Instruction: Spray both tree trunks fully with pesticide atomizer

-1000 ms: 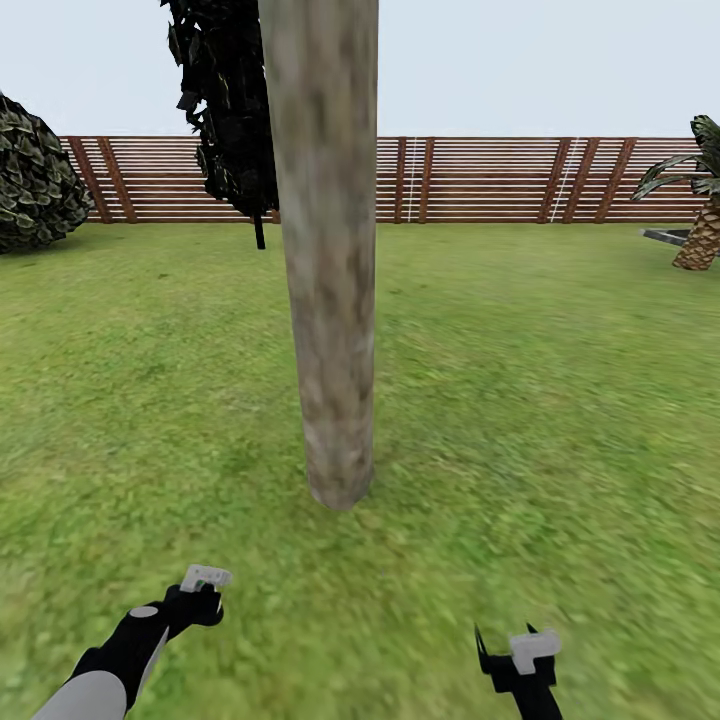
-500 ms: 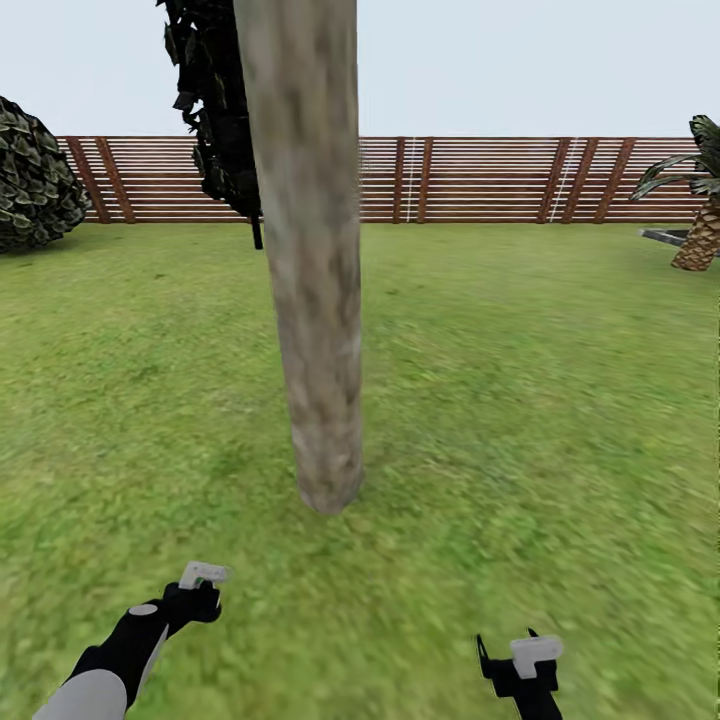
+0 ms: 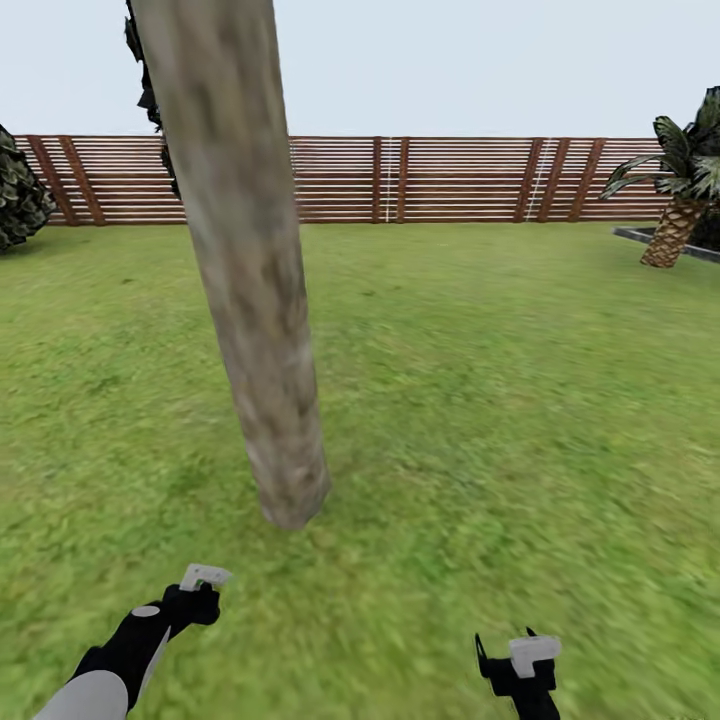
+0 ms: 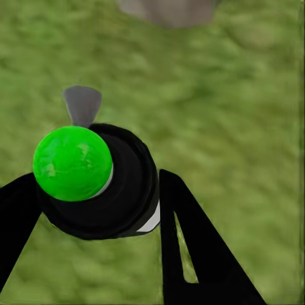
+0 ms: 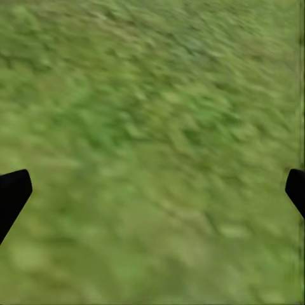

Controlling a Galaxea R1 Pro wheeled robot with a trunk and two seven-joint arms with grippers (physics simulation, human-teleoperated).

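Note:
A thick, pale grey-brown mottled tree trunk [image 3: 255,330] rises from the lawn just ahead of me, left of centre; its foot also shows in the left wrist view [image 4: 168,9]. My left gripper [image 3: 200,598] hangs low over the grass in front of the trunk's base, a short way off it. In the left wrist view this gripper [image 4: 95,210] is shut on the pesticide atomizer [image 4: 124,190], seen as a round black top with a green spot and a grey nozzle tip. My right gripper [image 3: 512,655] is open over bare grass [image 5: 152,190], holding nothing.
A brown slatted fence [image 3: 450,180] closes the far side of the lawn. A short palm [image 3: 672,225] stands at the far right by a dark kerb, a shrub [image 3: 12,200] at the far left. Black foliage [image 3: 148,90] shows behind the trunk.
The whole head view has swung to the right, so the trunk, fence and shrub sit further left in the picture. Both arms hold the same pose.

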